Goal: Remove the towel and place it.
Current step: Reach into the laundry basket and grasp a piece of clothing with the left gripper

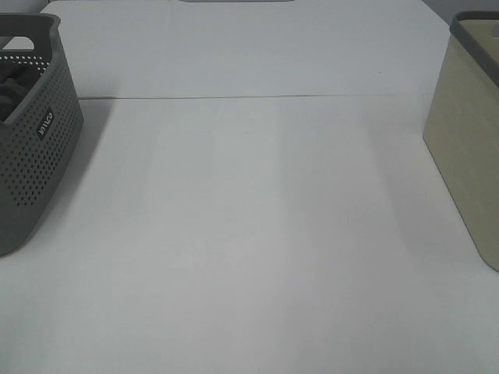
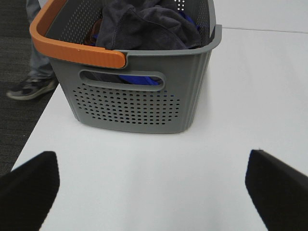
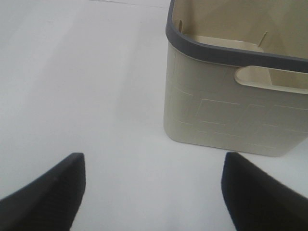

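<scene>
1. A white table (image 1: pixel 249 234) is filling the exterior high view, with a thin seam (image 1: pixel 249 97) running across its far part. Dark carpet (image 2: pixel 14 120) is showing beside it in the left wrist view.
2. A grey perforated basket (image 2: pixel 144 101) is sitting at the table's left edge, with an orange band (image 2: pixel 72 48) running along part of its rim.
3. The towel (image 2: pixel 144 24) is lying bunched inside this basket, its charcoal folds rising to about rim height.
4. A blue cloth (image 2: pixel 139 79) is peeking through the basket's handle slot, beneath the towel.
5. A beige basket (image 3: pixel 226 115) with a dark grey rim is standing at the table's right edge, well apart from the grey one.
6. The left gripper (image 2: pixel 154 185) is hovering over the table near the grey basket. Its jaws are spread wide and gripping nothing, and its black fingertips (image 2: pixel 29 187) are standing clear of basket and towel.
7. The right gripper (image 3: pixel 154 190) is hanging over the table near the beige basket. Its jaws are likewise parted, with only tabletop between them.
8. Someone's legs and a dark shoe (image 2: pixel 31 86) are standing on the carpet beyond the grey basket.
</scene>
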`<move>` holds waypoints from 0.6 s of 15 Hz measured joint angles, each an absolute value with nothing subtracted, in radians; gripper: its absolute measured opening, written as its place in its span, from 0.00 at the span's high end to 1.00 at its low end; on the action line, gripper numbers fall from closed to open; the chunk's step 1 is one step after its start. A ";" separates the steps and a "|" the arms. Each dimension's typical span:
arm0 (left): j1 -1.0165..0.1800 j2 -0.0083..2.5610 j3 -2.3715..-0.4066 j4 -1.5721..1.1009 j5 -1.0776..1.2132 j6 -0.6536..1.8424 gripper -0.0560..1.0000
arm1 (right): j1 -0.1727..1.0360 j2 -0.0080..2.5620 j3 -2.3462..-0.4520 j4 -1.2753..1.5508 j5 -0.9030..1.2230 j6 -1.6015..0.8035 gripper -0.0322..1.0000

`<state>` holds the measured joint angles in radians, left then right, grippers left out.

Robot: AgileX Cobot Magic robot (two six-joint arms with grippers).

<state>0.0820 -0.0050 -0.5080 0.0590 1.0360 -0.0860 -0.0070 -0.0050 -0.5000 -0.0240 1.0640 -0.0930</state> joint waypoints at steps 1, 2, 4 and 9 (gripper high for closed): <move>0.082 -0.005 -0.508 0.059 1.036 -0.086 0.01 | -0.007 -0.005 -0.500 -0.024 1.064 -0.093 0.23; 0.082 -0.005 -0.508 0.059 1.036 -0.086 0.01 | -0.007 -0.005 -0.500 -0.024 1.064 -0.093 0.23; 0.082 -0.005 -0.508 0.059 1.036 -0.086 0.01 | -0.007 -0.005 -0.500 -0.024 1.064 -0.093 0.23; 0.082 -0.005 -0.508 0.059 1.036 -0.086 0.01 | -0.007 -0.005 -0.500 -0.024 1.064 -0.093 0.23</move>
<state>0.0820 -0.0050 -0.5080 0.0590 1.0360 -0.0860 -0.0070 -0.0050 -0.5000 -0.0240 1.0640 -0.0930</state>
